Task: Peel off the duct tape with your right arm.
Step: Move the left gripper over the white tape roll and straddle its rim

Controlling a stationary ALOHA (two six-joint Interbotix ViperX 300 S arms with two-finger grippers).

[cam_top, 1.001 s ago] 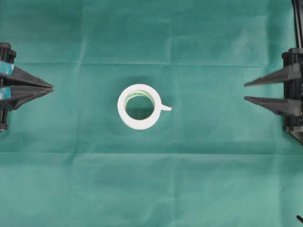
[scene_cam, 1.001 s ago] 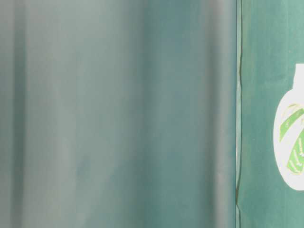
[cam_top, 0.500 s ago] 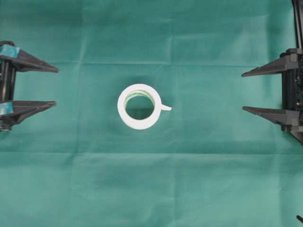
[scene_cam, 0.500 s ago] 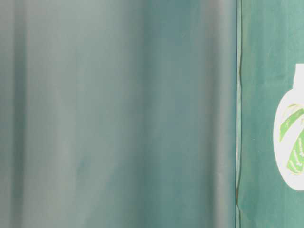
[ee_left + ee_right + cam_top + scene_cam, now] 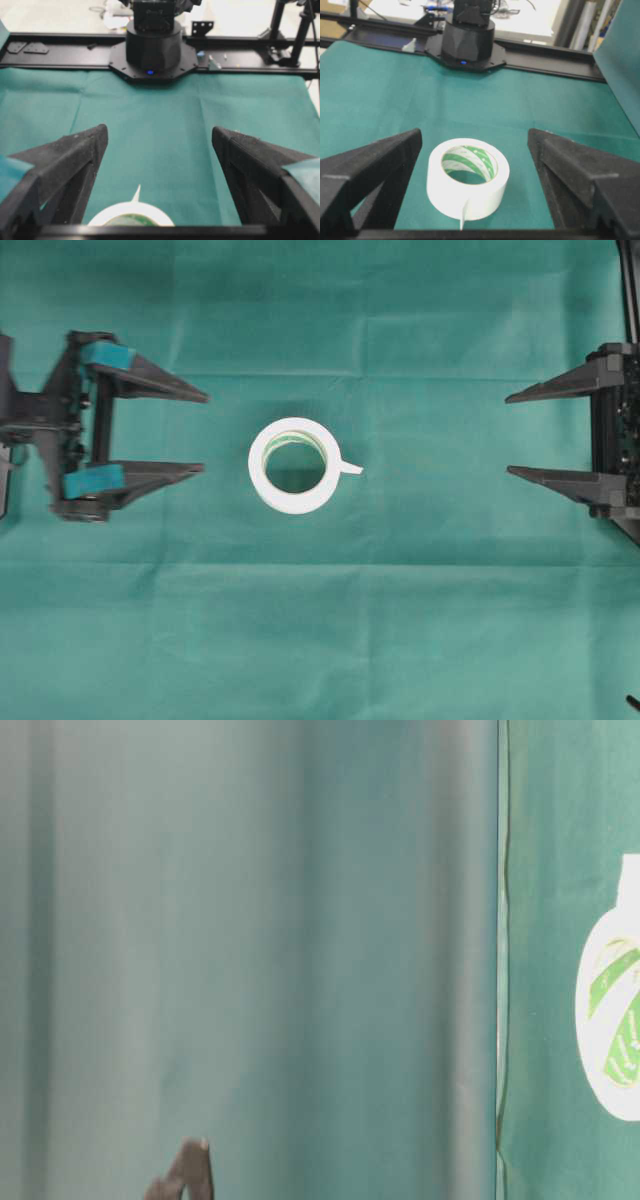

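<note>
The duct tape lies flat at the middle of the green-covered tabletop, its loose tab pointing toward the right end effector, with bare cloth between them. That end effector's jaws are spread wide, as are the left end effector's. The right wrist view shows the green striped core; the table-level view is mostly blurred cloth, the roll cut off at its edge

Counter covered by creased green cloth, duct tape lay flat at centre, loose tab pointed right
</note>
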